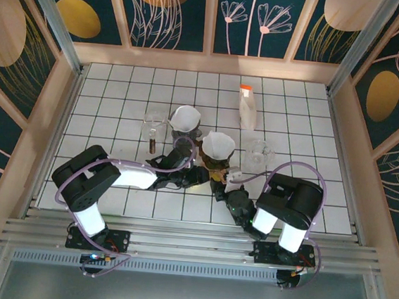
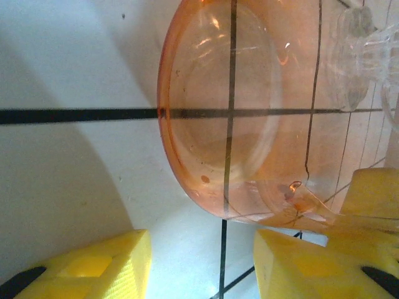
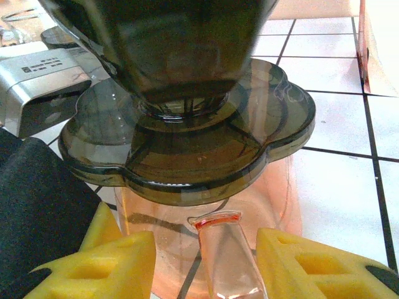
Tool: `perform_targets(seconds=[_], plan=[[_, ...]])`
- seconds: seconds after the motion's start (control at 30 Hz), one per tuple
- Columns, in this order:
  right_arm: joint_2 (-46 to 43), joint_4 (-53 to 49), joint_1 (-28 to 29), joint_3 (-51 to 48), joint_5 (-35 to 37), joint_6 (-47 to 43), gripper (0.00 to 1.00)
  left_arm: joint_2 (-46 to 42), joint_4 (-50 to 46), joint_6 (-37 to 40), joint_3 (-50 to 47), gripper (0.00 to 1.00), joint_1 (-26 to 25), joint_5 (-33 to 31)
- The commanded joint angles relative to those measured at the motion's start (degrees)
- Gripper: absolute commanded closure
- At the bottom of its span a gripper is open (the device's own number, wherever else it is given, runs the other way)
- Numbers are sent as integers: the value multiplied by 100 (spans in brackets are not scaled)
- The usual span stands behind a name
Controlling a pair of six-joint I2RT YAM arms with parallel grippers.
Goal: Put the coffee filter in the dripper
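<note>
A white paper coffee filter sits open inside the smoky dark dripper, which stands on an orange glass cup. The cup's handle lies between the fingers of my right gripper, which is open, with a gap on each side. My left gripper is open too, just short of the cup's orange wall at the front left. From above, both grippers meet under the dripper. A second white cone stands behind it to the left.
A white bottle with an orange cap stands at the back. A clear glass cup sits right of the dripper, and a clear glass with a brown stick sits left. Wooden walls ring the tiled table.
</note>
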Motion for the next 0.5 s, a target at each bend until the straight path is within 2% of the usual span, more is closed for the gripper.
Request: perform_targets(seconds=[0.0,0.2,0.47], plan=[[128,263,-201,262,-77,-52,53,154,745,331,-71,51,60,-493],[234,329,-256,355,-123,-128,53,-1,639,284,-286,49,58,-507],[317,343,-407,434,-155,-143,53,-739,378,262,-710,46,60,-388]])
